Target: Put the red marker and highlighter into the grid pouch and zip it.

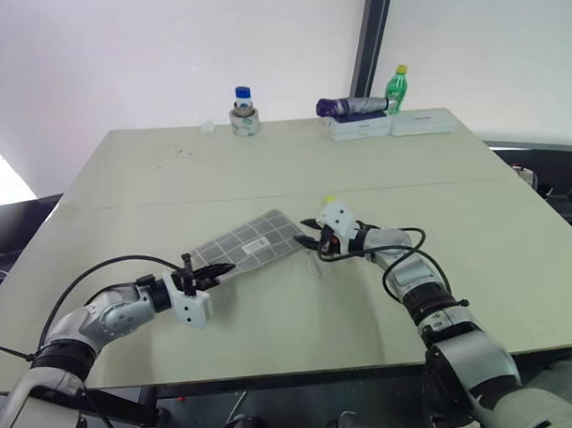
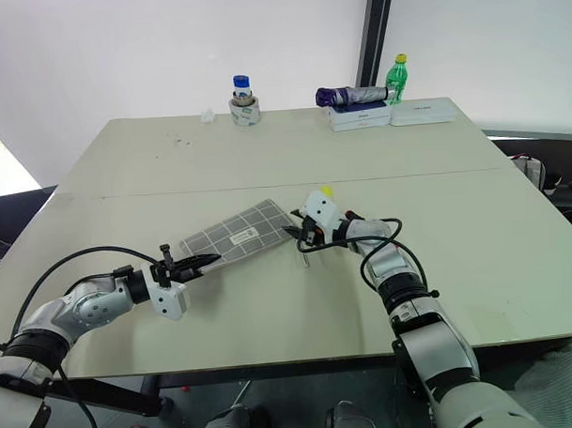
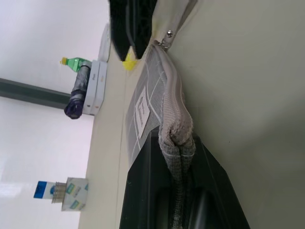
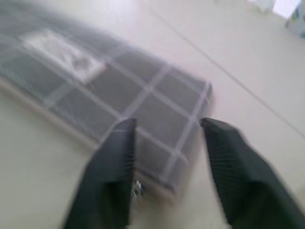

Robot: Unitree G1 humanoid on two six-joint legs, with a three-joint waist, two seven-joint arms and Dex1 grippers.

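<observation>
The grid pouch (image 1: 249, 241) lies flat on the table, label side up, at a slant between my two hands. My left gripper (image 1: 216, 271) is shut on its near left end; in the left wrist view the bunched fabric (image 3: 177, 129) sits pinched between the black fingers. My right gripper (image 4: 167, 138) is open just off the pouch's far right corner, touching nothing. The small metal zipper pull (image 3: 167, 34) is at that right end. A bit of bright yellow (image 1: 330, 199) shows behind my right hand; I cannot tell if it is the highlighter. The red marker is hidden.
Along the table's far edge stand a blue-capped jar on a tape roll (image 1: 244, 112), a dark purple folded umbrella (image 1: 350, 106) on white boxes (image 1: 392, 125) and a green bottle (image 1: 397, 87). A seam (image 1: 173, 200) crosses the tabletop behind the pouch.
</observation>
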